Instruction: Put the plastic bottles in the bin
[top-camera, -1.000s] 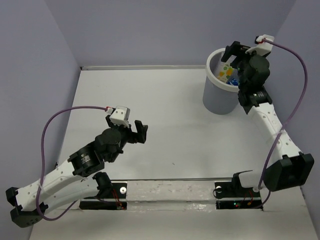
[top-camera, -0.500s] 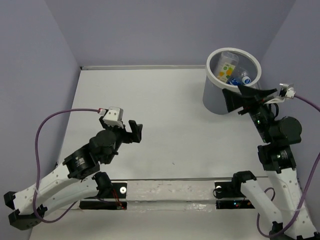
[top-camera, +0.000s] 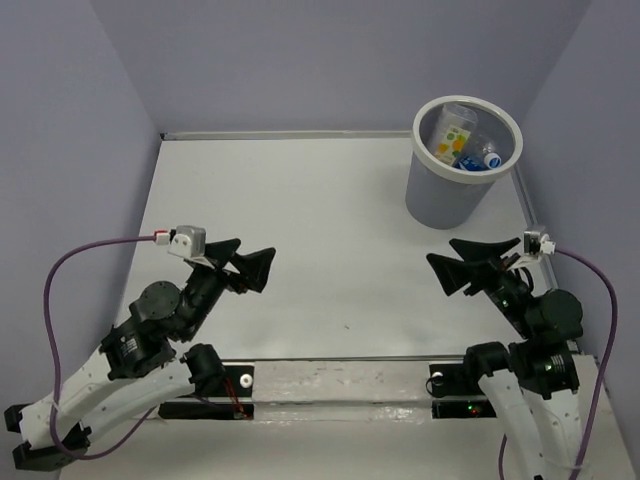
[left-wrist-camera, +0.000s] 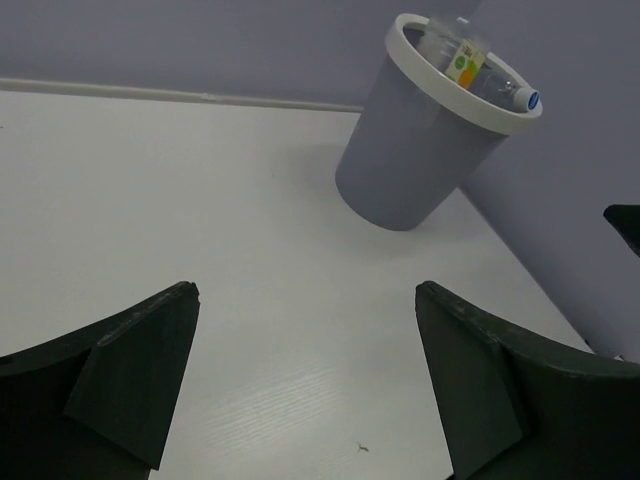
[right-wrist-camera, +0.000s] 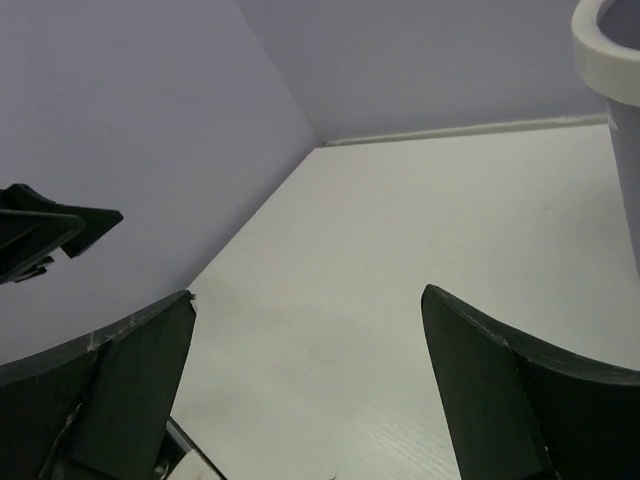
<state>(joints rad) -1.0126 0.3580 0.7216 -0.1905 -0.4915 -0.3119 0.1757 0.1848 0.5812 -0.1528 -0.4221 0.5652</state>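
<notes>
The plastic bottles sit partly hidden inside the bin, far right. Left jaws and right jaws are spread, with bare desk between.

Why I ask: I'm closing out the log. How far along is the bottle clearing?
Done: the plastic bottles lie inside the bin, one yellow-labelled. In hand: nothing; the left hand and right hand are open and empty, away from the bin. Left: no bottle shows on the table, so it looks finished.
</notes>
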